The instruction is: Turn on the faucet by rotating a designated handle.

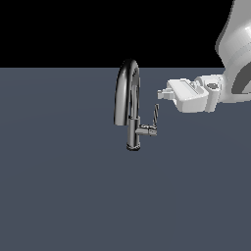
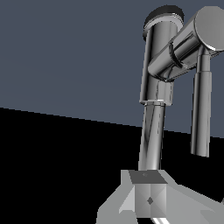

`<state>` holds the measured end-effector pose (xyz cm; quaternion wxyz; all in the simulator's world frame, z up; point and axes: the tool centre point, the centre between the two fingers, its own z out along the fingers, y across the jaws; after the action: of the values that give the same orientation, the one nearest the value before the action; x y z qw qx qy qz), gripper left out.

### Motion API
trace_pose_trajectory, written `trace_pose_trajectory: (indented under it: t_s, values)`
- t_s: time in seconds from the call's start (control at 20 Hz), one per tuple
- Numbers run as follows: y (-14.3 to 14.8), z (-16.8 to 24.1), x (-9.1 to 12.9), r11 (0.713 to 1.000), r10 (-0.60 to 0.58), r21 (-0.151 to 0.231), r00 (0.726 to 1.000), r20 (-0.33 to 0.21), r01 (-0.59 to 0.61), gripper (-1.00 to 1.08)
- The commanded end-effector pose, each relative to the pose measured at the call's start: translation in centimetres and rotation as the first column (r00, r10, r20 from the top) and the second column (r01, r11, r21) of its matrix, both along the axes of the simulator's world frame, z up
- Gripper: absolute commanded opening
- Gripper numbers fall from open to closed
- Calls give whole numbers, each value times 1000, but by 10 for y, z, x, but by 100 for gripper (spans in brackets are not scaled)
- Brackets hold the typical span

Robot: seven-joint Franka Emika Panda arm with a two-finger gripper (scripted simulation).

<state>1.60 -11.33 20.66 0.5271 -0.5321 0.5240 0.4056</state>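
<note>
**Gripper held near the handle of the chrome faucet**

A chrome gooseneck faucet (image 1: 128, 105) is seen standing upright on a flat grey-blue surface (image 1: 59, 196), about midway across the exterior view. Its tall arched spout (image 1: 125, 83) curves over towards the exterior view's left, and its ringed base (image 1: 132, 146) rests on the surface. A short horizontal stub (image 1: 145, 131) is carried low on the slim body, pointing to the exterior view's right, and from its end the thin flat handle (image 1: 155, 115) is raised, slightly tilted.

The white gripper (image 1: 162, 94) is held level at the exterior view's right, just above and beside the top of the handle, without visible contact. Whether the fingers are spread or closed cannot be told from either view; nothing is seen grasped.

In the wrist view the faucet body (image 2: 155, 83), the stub (image 2: 183, 43) and the handle (image 2: 201, 109) are shown close up, with part of the gripper (image 2: 148, 197) in front of them.
</note>
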Motion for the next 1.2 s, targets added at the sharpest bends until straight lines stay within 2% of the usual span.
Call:
trace_pose_trajectory:
  t_s: [0.0,0.2,0.45,0.8,1.15]
  values:
    - [0,-15,1,998,-43,44,999,-33,45,-100]
    - [2,-32,1,991,-89,92,993,-74,96,-100]
    - [4,-43,1,984,-119,123,988,-102,131,-100]
    - [5,-45,1,983,-122,127,987,-106,136,-100]
    - [10,-43,-20,983,-122,127,987,-106,136,-100]
